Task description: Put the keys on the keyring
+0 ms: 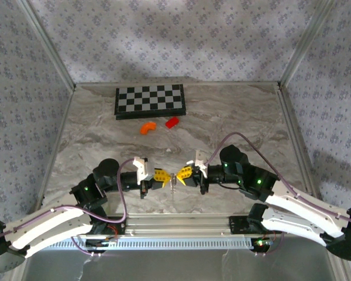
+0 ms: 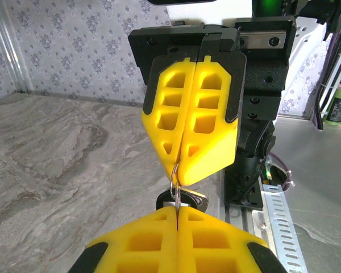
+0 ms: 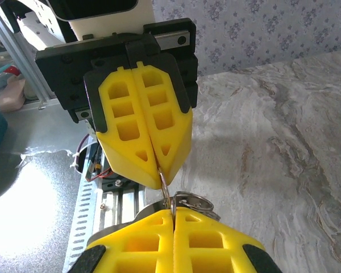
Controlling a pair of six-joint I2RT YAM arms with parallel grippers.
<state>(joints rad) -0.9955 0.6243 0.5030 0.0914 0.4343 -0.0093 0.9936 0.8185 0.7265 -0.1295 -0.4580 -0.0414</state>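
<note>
The left gripper (image 1: 167, 178) reaches in from the left over the near part of the table (image 1: 234, 117), its yellow fingers pressed together. At their very tip they pinch a thin wire of the keyring (image 2: 175, 187).

The loop sits in the narrow gap between the two claws. In both wrist views it appears edge-on, its long axis running from one pair of tips straight to the other. Just behind it, touching or nearly so, is the keys (image 2: 183, 199), a small dark piece with a pale centre. It looks to hang off the loop, though the fingers hide too much of it to say whether it is threaded on.

The right gripper (image 1: 179, 174) faces the left one tip to tip, jaws likewise together and nipping the far end of the same loop.

Both arms are equally near. Any coming move turns on that shared line, since pulling along it strains both grips.
</note>
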